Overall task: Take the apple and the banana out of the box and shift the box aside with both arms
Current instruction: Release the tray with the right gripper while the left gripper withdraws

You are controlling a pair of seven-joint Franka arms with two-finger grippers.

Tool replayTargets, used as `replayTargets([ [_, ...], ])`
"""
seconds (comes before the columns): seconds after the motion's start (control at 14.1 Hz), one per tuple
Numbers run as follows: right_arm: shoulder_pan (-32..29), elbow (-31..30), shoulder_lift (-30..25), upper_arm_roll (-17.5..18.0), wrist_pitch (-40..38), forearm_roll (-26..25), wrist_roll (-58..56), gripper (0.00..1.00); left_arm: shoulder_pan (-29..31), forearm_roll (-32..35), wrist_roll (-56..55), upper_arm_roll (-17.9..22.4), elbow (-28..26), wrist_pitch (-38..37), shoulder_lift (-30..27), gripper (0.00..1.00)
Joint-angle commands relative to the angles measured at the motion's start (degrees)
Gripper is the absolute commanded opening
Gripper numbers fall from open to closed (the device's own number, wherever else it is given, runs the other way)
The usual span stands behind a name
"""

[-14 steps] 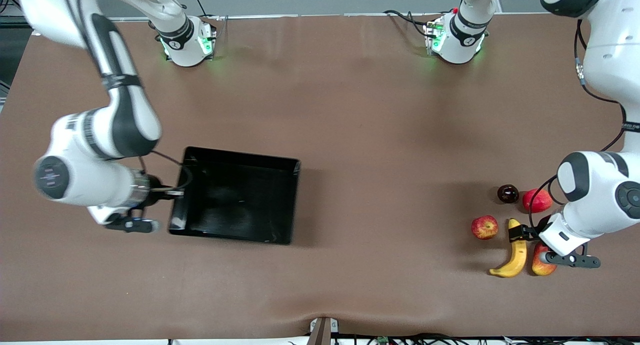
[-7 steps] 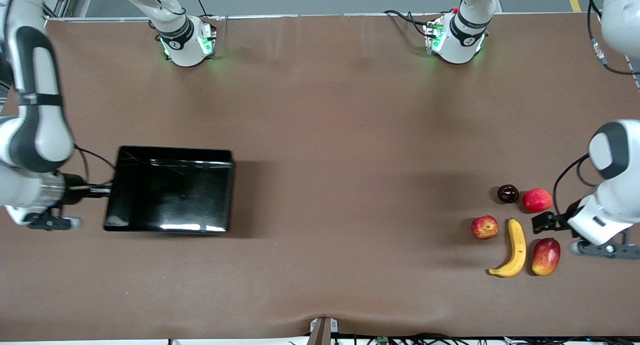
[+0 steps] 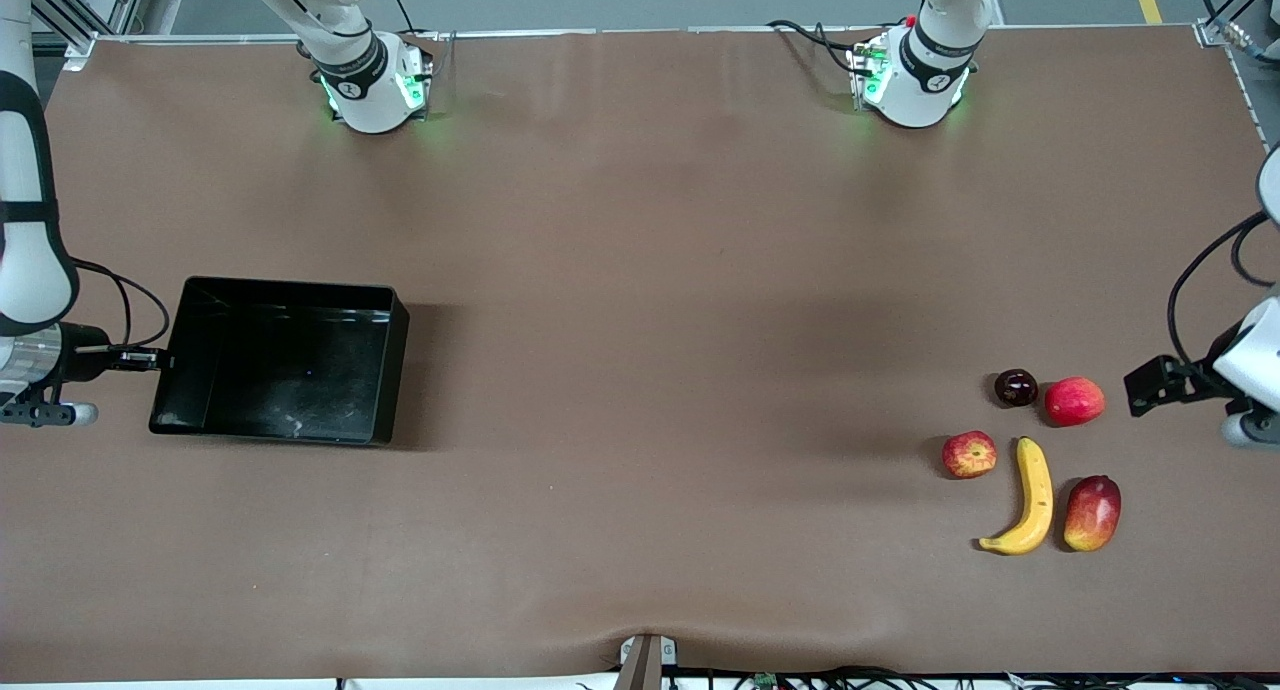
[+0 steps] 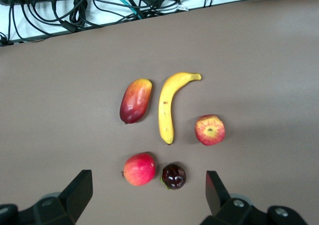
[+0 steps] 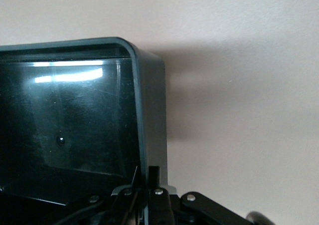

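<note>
**Tray gripped at one end of the desk, fruit grouped at the other**

The black tray (image 3: 280, 358) sits at the right arm's end of the desk (image 3: 640, 270), close to that edge and about midway between the robots' edge and the camera's edge. The right claw (image 3: 150, 358) is clamped on the tray's side wall at that end; in the right wrist view its fingers (image 5: 154, 192) pinch the wall's rim with one inside and one outside. The tray holds nothing.

The fruit lies in a cluster near the left arm's end, toward the camera's edge. The banana (image 3: 1030, 500) lies on the desk with the apple (image 3: 969, 454) just beside its upper tip, on the side toward the desk's middle. A mango (image 3: 1092, 512) lies just beside the banana on the side toward the left arm's end. A red round fruit (image 3: 1074, 401) and a dark purple fruit (image 3: 1016, 387) sit side by side, farther from the camera than the banana.

The left claw (image 3: 1150, 385) hangs near the desk's edge at the left arm's end, beside the cluster, its fingers (image 4: 79, 190) spread wide apart and holding nothing.
</note>
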Motion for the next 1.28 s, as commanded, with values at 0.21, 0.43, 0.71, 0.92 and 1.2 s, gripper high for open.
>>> replayTargets([
  [0.21, -3.7, -4.7, 1.2, 1.4, 6.3, 1.1, -6.4, 0.0, 0.5, -5.8, -0.3, -1.2, -1.5, -9.4, -8.9, 1.0],
  [0.43, -3.8, -7.0, 1.3, 1.4, 9.5, 1.2, -6.3, 0.35, -0.6, -7.4, -0.6, -0.8, -2.0, -13.3, -12.7, 1.0],
  [0.71, -2.6, -1.1, 0.9, 1.6, 1.0, 1.4, -6.4, 1.0, -14.8, -11.8, -0.9, 14.2, -4.2, -16.4, -17.5, 1.0],
  [0.92, -1.3, 9.1, 1.2, 1.7, -0.9, 0.1, -7.8, 1.0, -18.2, -13.1, -1.0, 17.7, -9.2, -16.4, -22.0, 1.0],
  [1.2, 2.2, 22.1, 0.9, 1.7, -8.6, -7.5, -8.8, 1.0, -19.4, -13.2, -1.0, 18.5, -10.8, -17.0, -23.2, 1.0],
])
